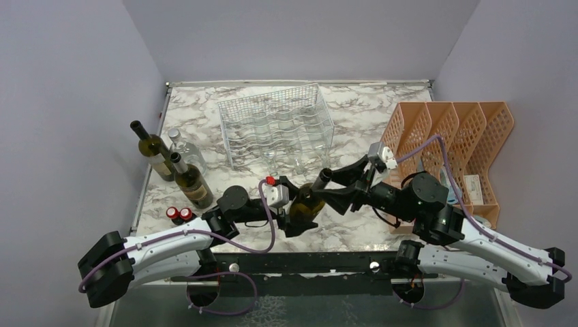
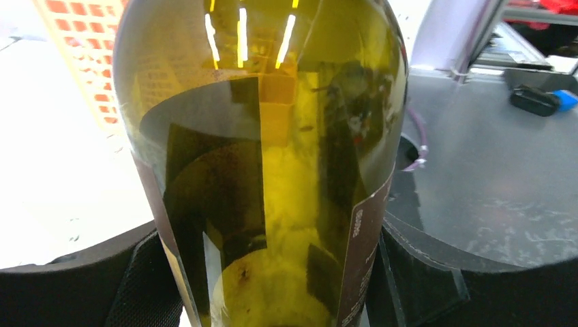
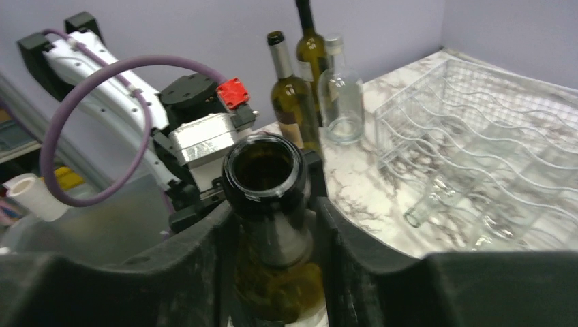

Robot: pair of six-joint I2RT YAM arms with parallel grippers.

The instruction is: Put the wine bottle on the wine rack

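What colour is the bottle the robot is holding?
The bottle is olive green, clearest in the left wrist view.

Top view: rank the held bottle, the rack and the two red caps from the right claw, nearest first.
1. Held bottle: its neck sits in the right claw.
2. Rack: just behind, centre-back.
3. Red caps: far left, near edge.

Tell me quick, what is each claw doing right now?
Left claw: closed on the body of the wine bottle.
Right claw: opening around the neck of the same bottle.
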